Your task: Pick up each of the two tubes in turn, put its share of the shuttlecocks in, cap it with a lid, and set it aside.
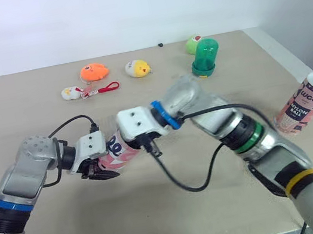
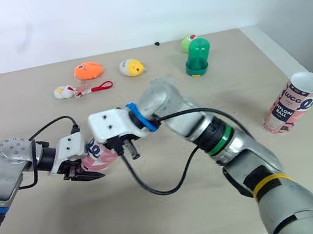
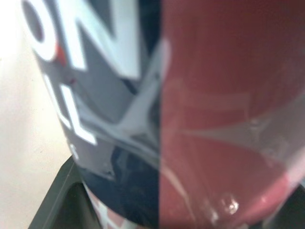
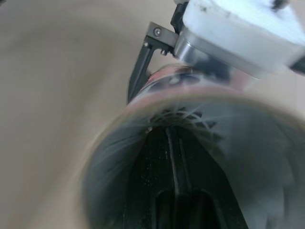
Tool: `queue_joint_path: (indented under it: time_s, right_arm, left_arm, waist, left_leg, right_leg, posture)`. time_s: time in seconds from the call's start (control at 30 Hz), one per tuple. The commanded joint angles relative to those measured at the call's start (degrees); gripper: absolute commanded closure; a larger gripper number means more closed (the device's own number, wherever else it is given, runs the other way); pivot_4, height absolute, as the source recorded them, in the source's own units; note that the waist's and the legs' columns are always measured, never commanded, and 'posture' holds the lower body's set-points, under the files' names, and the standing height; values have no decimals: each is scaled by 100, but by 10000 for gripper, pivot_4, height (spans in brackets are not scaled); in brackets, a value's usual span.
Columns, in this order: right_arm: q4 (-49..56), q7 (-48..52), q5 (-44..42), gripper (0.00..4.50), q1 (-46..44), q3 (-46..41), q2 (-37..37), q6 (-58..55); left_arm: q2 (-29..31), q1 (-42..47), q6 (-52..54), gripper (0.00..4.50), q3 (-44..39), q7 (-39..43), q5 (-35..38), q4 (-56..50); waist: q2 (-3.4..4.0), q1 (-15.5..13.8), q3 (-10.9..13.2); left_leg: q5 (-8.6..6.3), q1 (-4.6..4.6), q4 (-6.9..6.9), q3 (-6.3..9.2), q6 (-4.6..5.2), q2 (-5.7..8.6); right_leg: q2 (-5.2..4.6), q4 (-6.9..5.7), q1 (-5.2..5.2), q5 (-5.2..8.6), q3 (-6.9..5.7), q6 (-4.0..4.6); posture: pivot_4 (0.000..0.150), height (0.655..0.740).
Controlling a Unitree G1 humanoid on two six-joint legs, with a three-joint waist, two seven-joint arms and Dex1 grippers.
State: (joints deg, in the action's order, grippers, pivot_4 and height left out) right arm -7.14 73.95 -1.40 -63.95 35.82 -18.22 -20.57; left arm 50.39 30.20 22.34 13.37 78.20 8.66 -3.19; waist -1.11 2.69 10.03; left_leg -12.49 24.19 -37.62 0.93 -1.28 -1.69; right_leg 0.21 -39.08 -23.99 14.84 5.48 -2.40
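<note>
A pink and navy tube [image 1: 117,150] lies on its side left of the table's centre, with my left gripper [image 1: 100,170] shut around its left end. In the left wrist view the tube [image 3: 190,119] sits pressed between the fingers [image 3: 57,191]. My right gripper [image 4: 174,148] is pushed into the tube's open mouth, its two dark fingers close together. Their tips reach the white skirt of a shuttlecock [image 4: 183,117] deep inside. A second pink tube [image 1: 309,101] stands tilted and open at the table's right edge. A green dome-topped container [image 1: 205,57] stands at the back.
Small plush toys lie along the back: an orange one [image 1: 94,72], a yellow one [image 1: 137,68] and a white one with a red strap [image 1: 72,93]. A green ball [image 1: 193,44] sits behind the container. Black cables [image 1: 180,179] hang from both wrists over the table.
</note>
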Motion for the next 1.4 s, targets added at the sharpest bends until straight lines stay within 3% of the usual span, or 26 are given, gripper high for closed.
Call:
queue_joint_path:
  time_s: [0.03,0.17,0.5,0.7,0.77,0.9,0.97,1.1,1.13,1.4]
  right_arm:
    - [-184,62,147,44647,-172,47,240,315]
    - [105,255,-160,44647,-173,-412,61,155]
    - [1288,827,-1338,44647,71,-1853,-1436,-765]
    - [1949,911,-2179,44647,673,-2753,-2539,-1700]
    - [2117,1016,-2238,44647,1323,-3074,-3252,-1871]
    - [2065,1068,-1894,32822,2616,-3451,-4436,-1434]
    - [1854,923,-1529,23779,3158,-3469,-4800,-945]
    - [1677,755,-1469,3740,3978,-3715,-4987,-641]
    - [1669,710,-1486,608,4162,-3810,-5010,-630]
    - [1554,304,-1349,608,5376,-4382,-5164,-541]
  left_arm:
    - [-18,83,-62,15059,24,17,-8,-38]
    - [24,-2,-37,15059,-30,-13,26,-122]
    - [-280,-221,-94,15059,-411,-373,446,-459]
    - [-1197,-191,-171,15059,-568,-1086,729,-579]
    - [-1859,-295,-302,15059,-607,-1559,896,-531]
    - [-3000,-602,-937,15059,-386,-2370,696,-287]
    - [-3484,-715,-1252,15059,-279,-2697,589,-96]
    - [-3916,-884,-1625,15059,33,-2970,313,309]
    - [-4002,-915,-1691,15059,78,-3023,288,393]
    - [-4204,-1165,-2032,15059,158,-3060,219,1259]
  waist:
    - [-1,3,-1]
    - [0,3,0]
    - [-4,-20,4]
    - [-9,-26,7]
    - [-9,-33,7]
    - [-12,-140,9]
    - [-10,-124,8]
    - [-13,-102,10]
    - [-13,-107,10]
    - [-14,-80,11]
  left_leg:
    - [0,-1,0,-1,0,1]
    - [1,-2,0,6,-1,-1]
    - [2,8,2,13,-4,12]
    - [2,13,2,26,-4,13]
    - [2,13,0,27,-4,14]
    - [1,12,-1,33,-2,46]
    - [-1,12,-2,14,1,56]
    - [2,-9,-5,0,4,54]
    - [3,-22,-5,2,7,54]
    - [9,-76,-4,-36,13,54]
  right_leg:
    - [-2,0,2,0,0,0]
    - [1,-1,1,-1,-5,1]
    - [-21,0,2,-12,-20,26]
    - [-23,3,5,-12,-37,32]
    - [-24,5,8,-12,-38,31]
    - [-58,11,25,3,-43,5]
    - [-65,11,20,1,-15,-8]
    - [-56,11,26,-6,6,-24]
    - [-54,12,40,-2,5,-35]
    - [-51,13,77,-3,45,-65]
  posture:
    - [1500,7400]
    - [1500,7400]
    - [1500,7400]
    - [1500,7400]
    - [1500,7400]
    - [1500,7400]
    - [1500,7400]
    - [1500,7400]
    - [1500,7400]
    - [1500,7400]
